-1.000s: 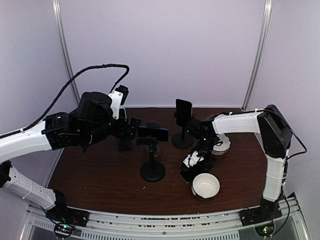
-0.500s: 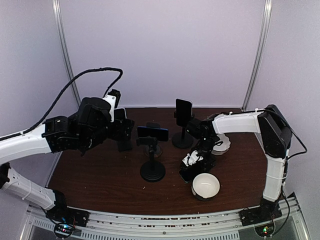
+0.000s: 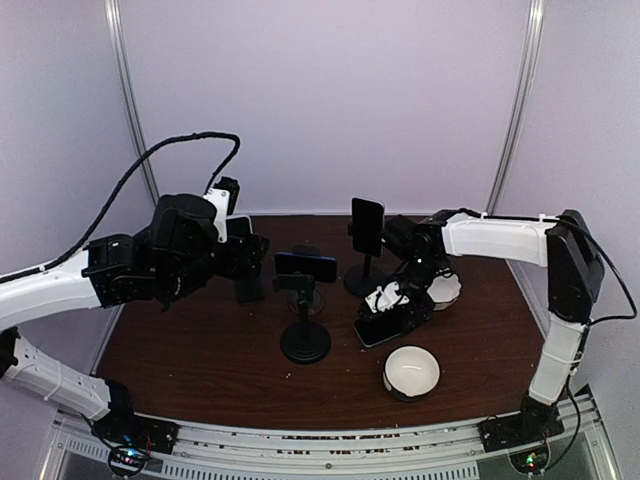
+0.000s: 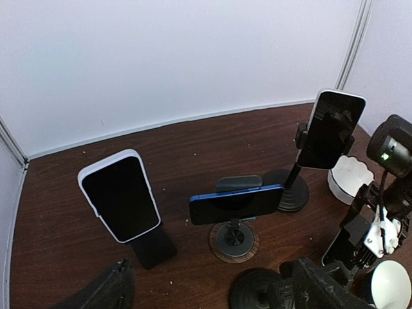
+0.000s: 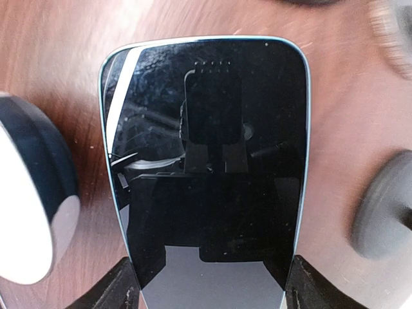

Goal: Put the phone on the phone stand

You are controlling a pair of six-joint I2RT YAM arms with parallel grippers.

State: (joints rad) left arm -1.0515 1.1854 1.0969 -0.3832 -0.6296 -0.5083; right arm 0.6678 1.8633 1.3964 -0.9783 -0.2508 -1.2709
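My right gripper (image 3: 397, 303) is shut on a dark-screened phone with a pale blue edge (image 3: 373, 330), held low over the table right of the empty black stand (image 3: 305, 342). In the right wrist view the phone (image 5: 206, 154) fills the frame, with the gripper (image 5: 209, 293) clamped on its lower sides. The empty stand's round base shows at the bottom of the left wrist view (image 4: 257, 291). My left gripper (image 3: 250, 256) is open and empty, high at the left, and its fingers (image 4: 106, 293) show at the bottom of the left wrist view.
A blue phone (image 4: 236, 204) rests on a wooden-rimmed stand. A white-cased phone (image 4: 120, 194) leans on a black wedge. A black phone (image 4: 330, 129) sits on a tall stand. A white bowl (image 3: 411, 371) lies near front right and a scalloped dish (image 3: 444, 288) is behind.
My right gripper has lifted the phone. The left arm has drawn back slightly.
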